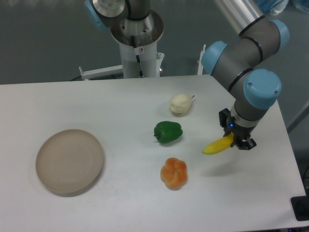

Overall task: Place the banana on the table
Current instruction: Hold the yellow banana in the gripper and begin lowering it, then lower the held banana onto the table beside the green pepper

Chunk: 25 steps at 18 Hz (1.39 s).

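The banana (217,146) is slim, curved and bright yellow. It sticks out to the left from my gripper (235,140), which is shut on its right end. It hangs well above the white table (120,111) at the right side, with a faint shadow under it. The arm comes down from the upper right. The gripper's fingertips are mostly hidden behind the wrist and the banana.
A green pepper (168,131) lies left of the banana, an orange lobed fruit (174,173) below it, and a cream-white garlic-like item (180,103) behind. A round beige plate (70,161) sits at the left. The table's right edge is close to the gripper.
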### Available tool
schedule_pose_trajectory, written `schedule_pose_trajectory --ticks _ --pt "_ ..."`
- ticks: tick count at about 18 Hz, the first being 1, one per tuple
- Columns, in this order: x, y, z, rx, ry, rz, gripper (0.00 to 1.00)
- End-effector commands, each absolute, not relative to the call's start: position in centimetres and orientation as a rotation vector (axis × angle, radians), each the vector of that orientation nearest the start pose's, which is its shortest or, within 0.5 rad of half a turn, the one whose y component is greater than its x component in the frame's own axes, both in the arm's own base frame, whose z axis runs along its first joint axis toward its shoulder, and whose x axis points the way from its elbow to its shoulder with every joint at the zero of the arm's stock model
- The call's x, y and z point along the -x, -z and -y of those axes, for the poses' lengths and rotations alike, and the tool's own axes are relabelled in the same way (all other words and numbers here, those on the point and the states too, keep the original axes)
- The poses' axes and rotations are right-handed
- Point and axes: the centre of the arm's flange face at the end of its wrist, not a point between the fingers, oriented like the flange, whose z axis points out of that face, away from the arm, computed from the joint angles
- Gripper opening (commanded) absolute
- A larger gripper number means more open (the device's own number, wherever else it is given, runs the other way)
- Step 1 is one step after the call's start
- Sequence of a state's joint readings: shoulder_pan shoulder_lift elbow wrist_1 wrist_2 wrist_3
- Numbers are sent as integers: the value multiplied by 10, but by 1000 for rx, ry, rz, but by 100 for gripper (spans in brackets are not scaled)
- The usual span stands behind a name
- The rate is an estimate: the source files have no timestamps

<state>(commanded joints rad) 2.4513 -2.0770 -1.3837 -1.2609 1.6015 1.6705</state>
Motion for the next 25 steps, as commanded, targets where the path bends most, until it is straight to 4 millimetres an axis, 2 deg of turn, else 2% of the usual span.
schedule_pose_trajectory --ticks 6,9,12,18,22,25 --pt "438 -308 -535 2937 9 -1207 0" --pt "442 -317 -538 2934 -21 -1207 0" --pt "442 -316 -541 2936 -22 -1211 0" --pt "437 -292 -539 2941 32 -1219 0" --pt "421 -253 -529 2942 28 -1222 0" --pt "412 -236 -520 2954 6 -1200 0"
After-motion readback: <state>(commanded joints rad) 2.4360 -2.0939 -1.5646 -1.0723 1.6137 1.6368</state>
